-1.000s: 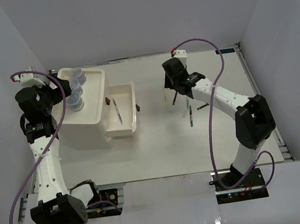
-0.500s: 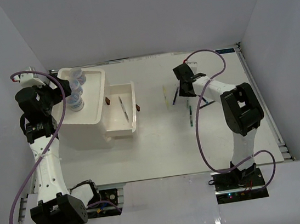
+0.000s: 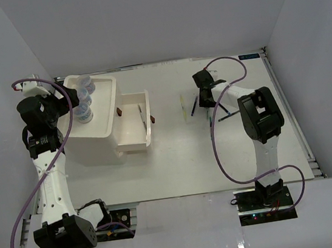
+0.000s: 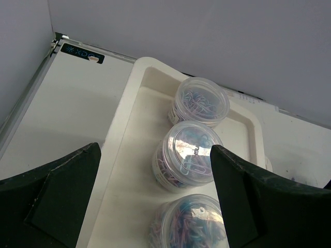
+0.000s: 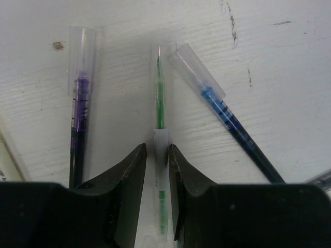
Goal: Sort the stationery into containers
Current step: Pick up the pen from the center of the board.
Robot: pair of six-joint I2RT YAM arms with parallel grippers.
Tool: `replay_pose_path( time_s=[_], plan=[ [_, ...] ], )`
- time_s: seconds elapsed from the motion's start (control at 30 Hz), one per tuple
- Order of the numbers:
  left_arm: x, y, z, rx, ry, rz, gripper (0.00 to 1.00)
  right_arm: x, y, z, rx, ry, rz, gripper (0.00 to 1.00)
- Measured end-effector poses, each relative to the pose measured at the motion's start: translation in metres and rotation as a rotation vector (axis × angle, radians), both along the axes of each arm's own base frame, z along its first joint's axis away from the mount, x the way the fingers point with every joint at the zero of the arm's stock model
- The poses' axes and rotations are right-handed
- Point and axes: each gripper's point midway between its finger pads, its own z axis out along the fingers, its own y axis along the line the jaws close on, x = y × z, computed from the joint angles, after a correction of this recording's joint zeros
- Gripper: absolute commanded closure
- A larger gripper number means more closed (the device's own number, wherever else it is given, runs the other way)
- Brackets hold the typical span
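My right gripper (image 5: 158,150) is down on the table with its jaws closed in on a green pen (image 5: 160,103) that lies flat. A purple pen (image 5: 79,103) lies to its left and a blue pen (image 5: 227,116) to its right. In the top view the right gripper (image 3: 206,97) is among these pens, next to a yellow pen (image 3: 183,106). My left gripper (image 4: 155,150) is open above three clear jars (image 4: 199,101) standing in the top tray (image 4: 135,98) of the white box unit (image 3: 95,142). No tape rings are in view.
One drawer (image 3: 146,111) of the box unit is pulled out to the right, with a thin pen (image 3: 140,111) lying in it. Brown knobs (image 3: 119,112) stick out beside it. White walls close in the table at the back and both sides.
My right arm has folded back and dropped its gripper onto the pens on the right. The pen in the drawer has rolled to the right. The left arm has not moved.
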Motion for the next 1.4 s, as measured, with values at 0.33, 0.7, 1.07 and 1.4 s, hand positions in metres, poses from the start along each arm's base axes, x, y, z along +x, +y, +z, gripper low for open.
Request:
replay_pose_path(
  time_s=[0.33, 0.7, 1.07, 1.4],
  plan=[
    [0.0, 0.0, 0.0, 0.0, 0.001, 0.0, 0.02, 0.007, 0.001, 0.0, 0.002, -0.006, 0.005, 0.83],
    [0.0, 0.0, 0.0, 0.0, 0.001, 0.0, 0.02, 0.014, -0.001, 0.007, -0.026, -0.02, 0.03, 0.92],
    [0.0, -0.001, 0.0, -0.006, 0.001, -0.007, 0.02, 0.025, 0.01, 0.082, 0.005, -0.151, 0.077, 0.92],
    [0.0, -0.002, 0.0, -0.009, 0.0, -0.008, 0.02, -0.042, 0.154, 0.191, 0.308, -0.347, 0.301, 0.89]
  ],
)
